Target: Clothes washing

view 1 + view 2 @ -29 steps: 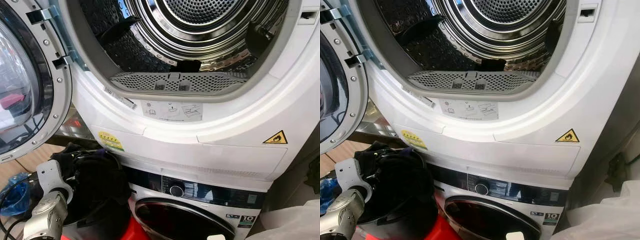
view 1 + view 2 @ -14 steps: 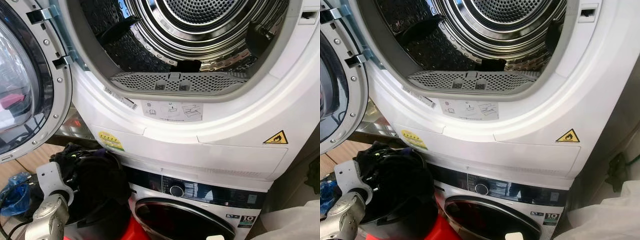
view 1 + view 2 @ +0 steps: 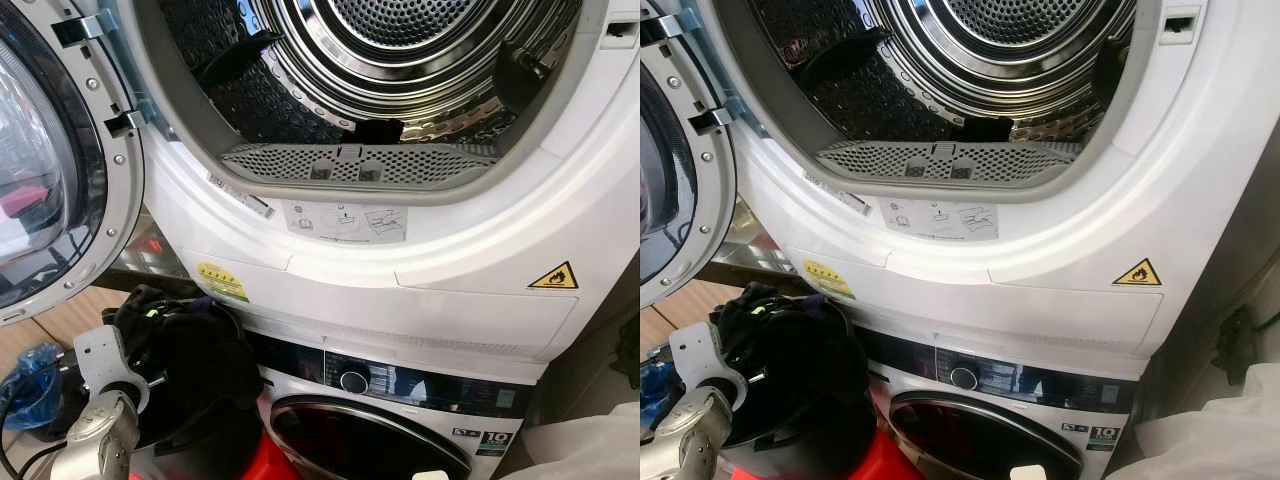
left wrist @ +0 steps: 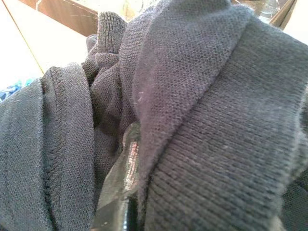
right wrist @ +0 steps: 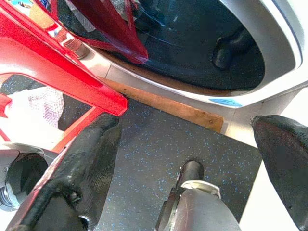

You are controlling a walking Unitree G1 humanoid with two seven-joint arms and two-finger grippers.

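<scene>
Loading step: my left claw [image 4: 126, 192] clamped on dark knit garment [image 3: 190, 360] (right claw [image 5: 192, 159] apart, idle); next, I lift toward open drum [image 3: 400, 60]

You're in a home laundry corner: a white dryer [image 3: 420, 260] with its door [image 3: 50, 180] swung open and steel drum [image 3: 400, 60] exposed sits stacked on a front-loading washing machine [image 3: 400, 400]. Dark clothes [image 3: 190, 370] are heaped beside it, above a speckled floor mat [image 5: 159, 144].

Dark knit garment [image 4: 202, 125] buries the left pincer's [image 4: 126, 192] fingers.
</scene>
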